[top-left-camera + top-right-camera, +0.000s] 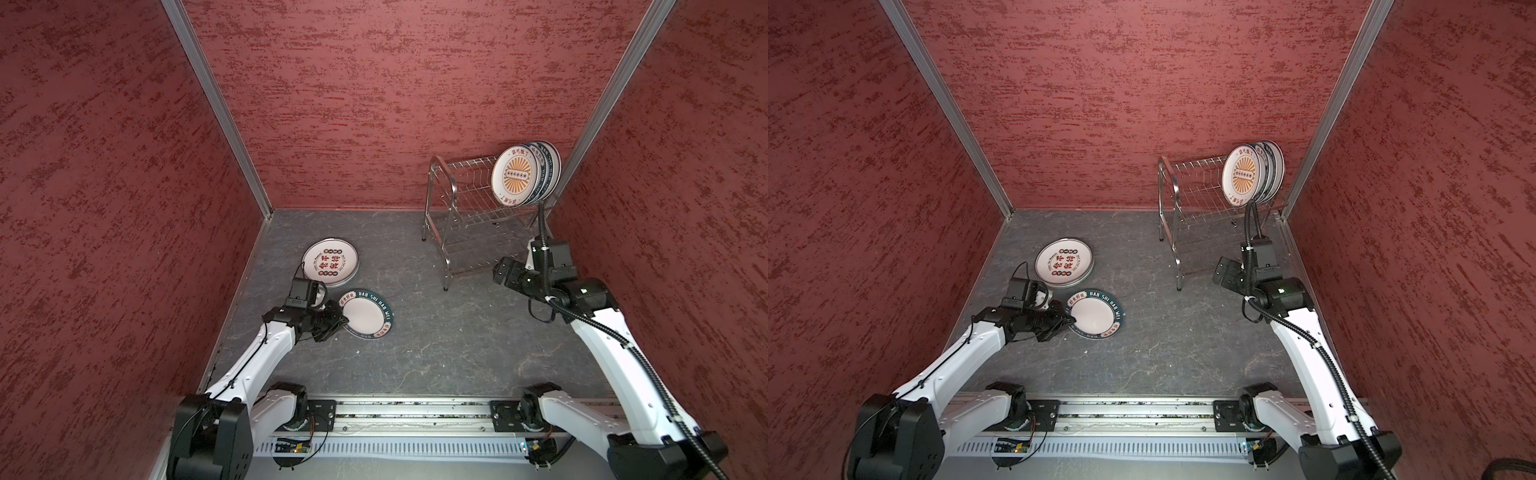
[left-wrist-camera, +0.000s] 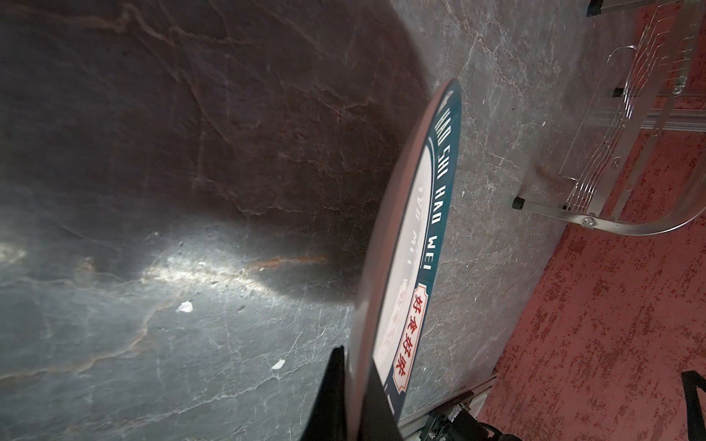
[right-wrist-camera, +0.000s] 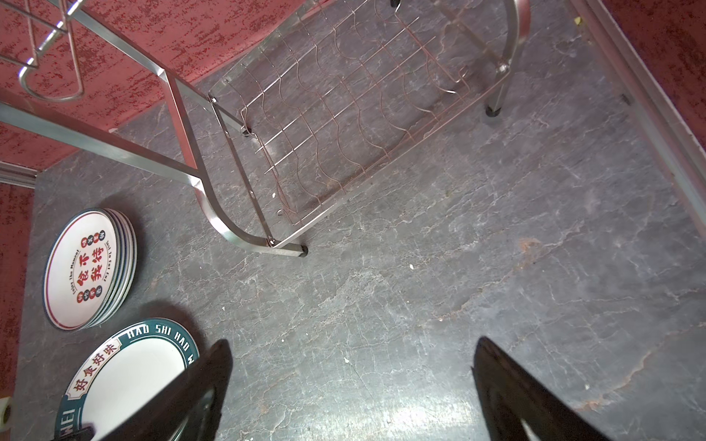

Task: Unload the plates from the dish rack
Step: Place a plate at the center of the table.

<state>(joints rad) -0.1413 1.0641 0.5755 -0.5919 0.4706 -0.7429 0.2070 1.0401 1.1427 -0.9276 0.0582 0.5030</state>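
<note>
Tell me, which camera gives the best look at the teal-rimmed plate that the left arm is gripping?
A top view: the teal-rimmed plate shows almost whole, face up, with only its rim under the left gripper hidden. The left wrist view sees it nearly edge-on; the right wrist view catches only part of it.

Reaches forward and low with left arm, elbow bent, left end effector clamped tight on rim of plate. Holds right arm higher, wrist tipped downward, right end effector spread wide, gripping nothing, black fingers far apart in wrist view.
</note>
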